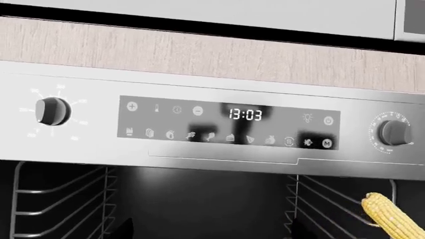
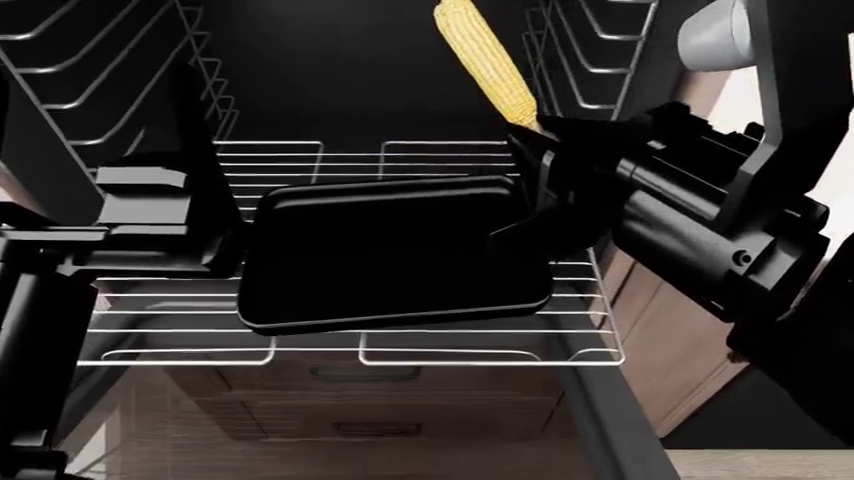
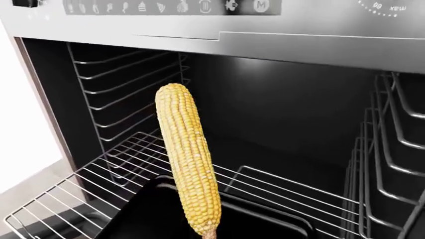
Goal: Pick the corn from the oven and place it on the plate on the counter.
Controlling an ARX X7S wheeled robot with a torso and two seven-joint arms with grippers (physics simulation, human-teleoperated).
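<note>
The corn (image 2: 483, 60) is a yellow cob held up in the air, tip upward, inside the mouth of the oven (image 2: 347, 60). My right gripper (image 2: 531, 135) is shut on its stem end, above the far right corner of the tray. In the right wrist view the corn (image 3: 188, 159) stands upright before the black cavity (image 3: 279, 114), with the fingers out of frame. My left gripper (image 1: 212, 234) is open and empty, facing the upper cavity, and the corn (image 1: 391, 216) shows off to one side. The plate is out of view, and only a strip of the counter shows at the right edge of the head view.
A black baking tray (image 2: 387, 250) lies on the pulled-out wire rack (image 2: 334, 350). Side rails (image 2: 94, 70) line both oven walls. The silver control panel (image 1: 229, 122) with two knobs sits above the cavity. My left arm (image 2: 134, 230) stands at the rack's left edge.
</note>
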